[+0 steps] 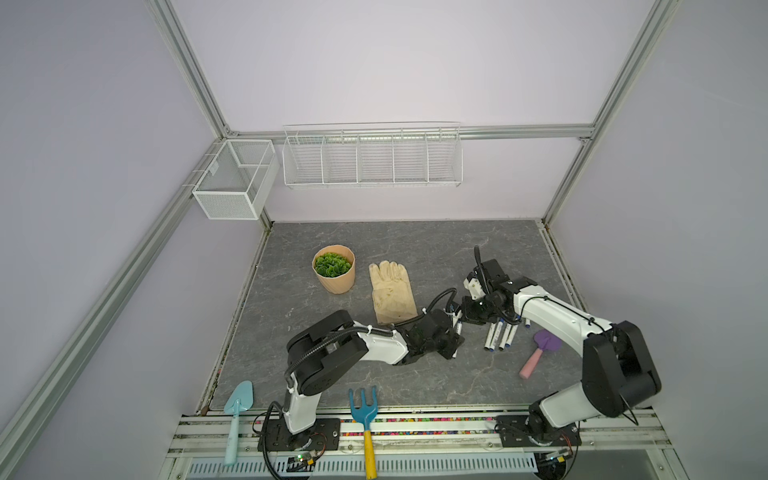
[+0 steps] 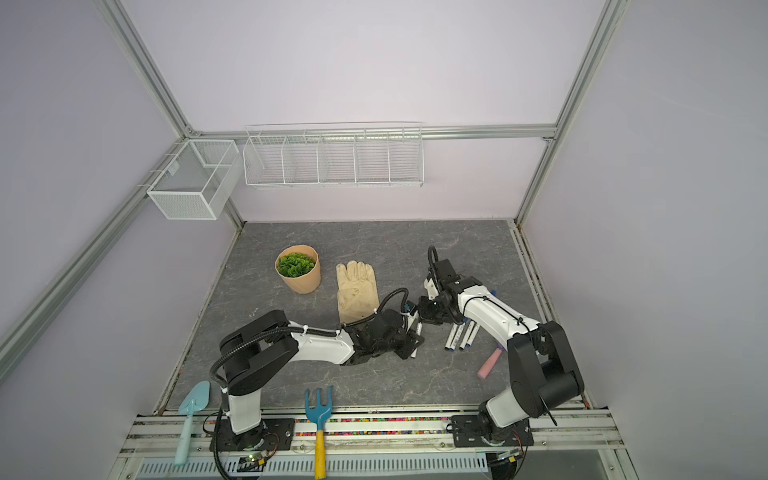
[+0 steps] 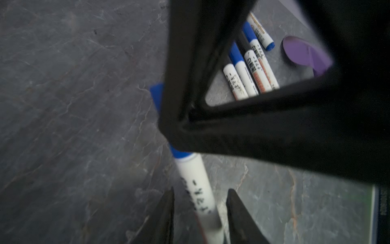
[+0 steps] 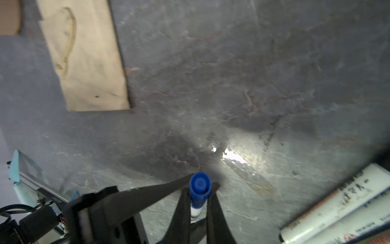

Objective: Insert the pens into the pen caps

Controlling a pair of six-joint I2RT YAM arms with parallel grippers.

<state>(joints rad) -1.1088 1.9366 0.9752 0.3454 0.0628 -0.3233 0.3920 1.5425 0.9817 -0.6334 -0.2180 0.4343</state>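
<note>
A white pen (image 3: 196,186) with a blue pen cap (image 4: 200,183) on its tip hangs tilted above the table between my two grippers. My right gripper (image 4: 200,188) is shut on that cap. The pen's barrel passes between the fingers of my left gripper (image 3: 201,190), which is open, with a gap on each side. In both top views the grippers meet near the table's middle, left (image 1: 457,338) and right (image 1: 467,318). Several capped pens (image 1: 500,336) lie side by side on the table just right of them, under the right arm.
A purple trowel (image 1: 540,353) with a pink handle lies right of the pens. A beige glove (image 1: 390,291) and a potted plant (image 1: 334,270) sit behind the left arm. A teal trowel (image 1: 237,407) and a blue rake (image 1: 365,409) lie at the front edge.
</note>
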